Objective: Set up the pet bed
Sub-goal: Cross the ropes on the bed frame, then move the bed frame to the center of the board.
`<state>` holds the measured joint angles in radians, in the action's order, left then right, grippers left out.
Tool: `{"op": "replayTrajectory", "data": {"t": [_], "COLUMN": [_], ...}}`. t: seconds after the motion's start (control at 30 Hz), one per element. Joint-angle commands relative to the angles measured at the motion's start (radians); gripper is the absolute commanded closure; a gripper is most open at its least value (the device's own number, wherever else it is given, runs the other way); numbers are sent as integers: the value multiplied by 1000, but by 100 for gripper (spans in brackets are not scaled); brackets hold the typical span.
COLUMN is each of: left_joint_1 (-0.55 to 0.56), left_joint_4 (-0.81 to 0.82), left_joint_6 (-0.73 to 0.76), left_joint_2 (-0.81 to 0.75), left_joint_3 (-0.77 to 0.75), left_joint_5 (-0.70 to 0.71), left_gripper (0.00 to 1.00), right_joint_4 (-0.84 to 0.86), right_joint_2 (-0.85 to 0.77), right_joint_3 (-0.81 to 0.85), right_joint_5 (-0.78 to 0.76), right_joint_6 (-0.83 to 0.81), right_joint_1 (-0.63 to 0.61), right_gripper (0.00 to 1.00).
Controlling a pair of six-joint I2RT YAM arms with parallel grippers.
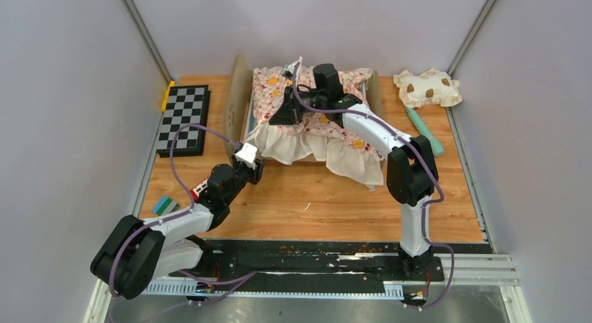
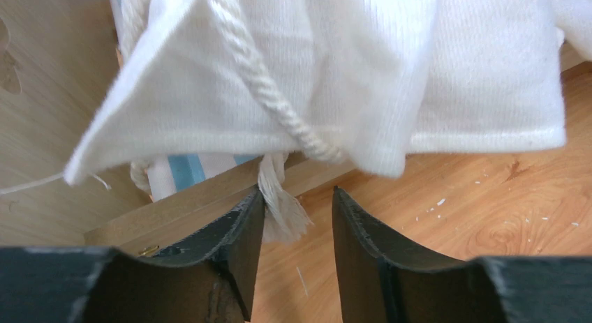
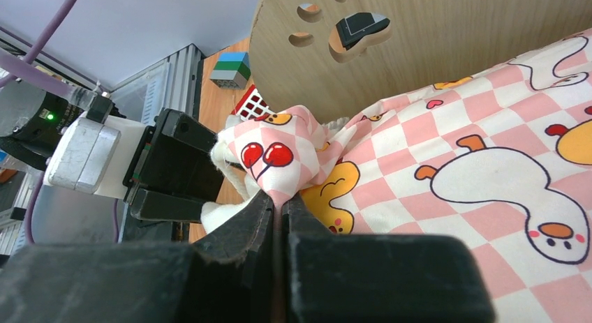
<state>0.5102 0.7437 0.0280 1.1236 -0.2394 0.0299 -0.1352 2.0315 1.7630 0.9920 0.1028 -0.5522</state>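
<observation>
**Seating the cushion on the pet bed**

From above, the pet bed (image 1: pixel 237 100) stood at the back middle of the table. The cushion (image 1: pixel 269 93) was draped over it, its ruffle (image 1: pixel 293 145) spilling off the near side. The right gripper (image 1: pixel 285 115) sat on top and the left gripper (image 1: pixel 256 171) at the near-left corner.

The left wrist view showed its jaws apart, clamping nothing. A frayed cord (image 2: pixel 283 208) hung between them, below the ruffle and beside the bed's rail (image 2: pixel 202 201).

The right wrist view showed that gripper pinched tight on a fold of cushion near the headboard (image 3: pixel 433 37).

The step looked like squaring the cushion. Next, the left likely needed to catch the corner and tuck it inside.
</observation>
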Motion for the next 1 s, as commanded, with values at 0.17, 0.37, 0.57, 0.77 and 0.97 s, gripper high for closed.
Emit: {"op": "replayTrajectory", "data": {"t": [0.17,0.37,0.57,0.77,0.97], "left_joint_1": [-1,-1,-1,-1,-1], "left_joint_4": [76,23,-78,-206,-410], "left_joint_6": [73,85,53,-23,-179], "left_joint_2": [48,39,-76,-261,-454], "left_joint_3": [-91,-100,-81,-14,6], "left_joint_5": [19,27,7,18,156], "left_gripper": [72,98,100,100,100], "right_joint_4": [-3,-4,-2,9,9], "right_joint_2": [-3,-3,-6,-2,7], "right_joint_3": [46,46,38,41,54], "right_joint_5": [18,20,21,22,18], "right_joint_6": [-11,-11,-13,1,1], "right_joint_1": [9,11,14,12,0], "right_gripper": [100,100,100,100,100]}}
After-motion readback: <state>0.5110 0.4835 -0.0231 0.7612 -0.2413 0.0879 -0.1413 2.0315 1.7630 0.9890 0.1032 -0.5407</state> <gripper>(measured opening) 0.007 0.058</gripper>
